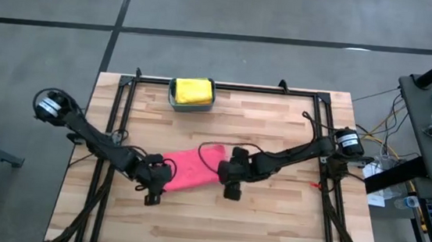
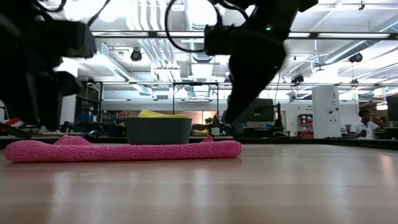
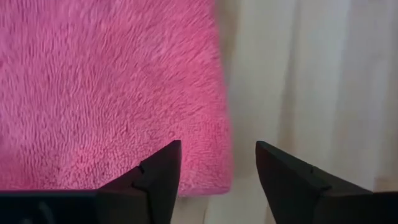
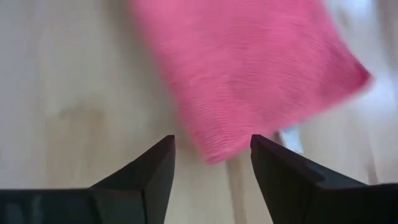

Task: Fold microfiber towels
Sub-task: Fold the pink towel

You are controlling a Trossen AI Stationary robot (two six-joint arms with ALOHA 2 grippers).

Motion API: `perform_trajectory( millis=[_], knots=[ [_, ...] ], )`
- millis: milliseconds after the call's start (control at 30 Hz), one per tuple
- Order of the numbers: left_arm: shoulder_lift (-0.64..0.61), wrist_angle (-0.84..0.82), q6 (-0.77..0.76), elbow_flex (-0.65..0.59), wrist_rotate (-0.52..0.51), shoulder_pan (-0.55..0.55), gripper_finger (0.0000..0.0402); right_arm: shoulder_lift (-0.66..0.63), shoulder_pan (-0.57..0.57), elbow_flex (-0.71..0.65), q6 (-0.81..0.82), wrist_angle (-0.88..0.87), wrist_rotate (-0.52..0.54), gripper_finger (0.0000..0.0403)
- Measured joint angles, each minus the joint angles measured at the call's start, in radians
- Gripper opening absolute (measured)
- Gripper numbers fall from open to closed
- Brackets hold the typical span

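A pink microfiber towel (image 1: 192, 168) lies flat on the wooden table's middle as a long folded strip, slanting from near left to far right. In the low view the pink towel (image 2: 124, 150) shows as a low band on the tabletop. My left gripper (image 1: 155, 186) stands open over the strip's near-left end, whose corner (image 3: 214, 177) shows between its fingers. My right gripper (image 1: 230, 181) stands open at the strip's right end, just above a corner of the towel (image 4: 214, 149). A yellow towel (image 1: 191, 90) sits in the teal bin (image 1: 172, 100).
The teal bin stands at the table's far edge, a little left of centre; in the low view the bin (image 2: 158, 130) is behind the pink towel. Black frame rails (image 1: 113, 128) run along the table's left and right sides. Bare wood (image 1: 269, 227) lies near and right. People show in the room behind.
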Motion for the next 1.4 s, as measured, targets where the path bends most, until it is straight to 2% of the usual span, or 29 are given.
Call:
perform_trajectory(
  millis=[100,233,433,700,933,1233,1333,1400],
  knots=[
    [0.039,-0.001,-0.013,0.000,0.000,0.000,0.0200,0.000,-0.040,0.000,0.151,0.000,0.021,0.0201],
    [0.081,-0.002,-0.034,0.000,0.003,-0.004,0.0202,0.000,-0.096,-0.020,0.218,0.053,0.016,0.0201],
    [0.089,-0.001,-0.092,0.000,-0.025,-0.070,0.0202,0.000,-0.177,-0.081,0.265,0.136,-0.118,0.0201],
    [0.080,-0.003,-0.095,-0.010,-0.057,-0.110,0.0202,0.000,-0.249,-0.182,0.317,0.287,-0.193,0.0201],
    [0.080,-0.002,-0.140,-0.048,-0.075,-0.110,0.0202,0.025,-0.260,-0.263,0.376,0.475,-0.253,0.0201],
    [0.080,0.001,-0.143,-0.057,-0.080,-0.110,0.0202,0.080,-0.259,-0.294,0.401,0.733,-0.352,0.0201],
    [0.080,0.000,-0.143,-0.058,-0.087,-0.109,0.0202,0.094,-0.259,-0.280,0.396,0.747,-0.353,0.0194],
    [0.080,0.000,-0.143,-0.058,-0.095,-0.109,0.0202,0.101,-0.259,-0.270,0.378,0.749,-0.347,0.0175]
  ],
)
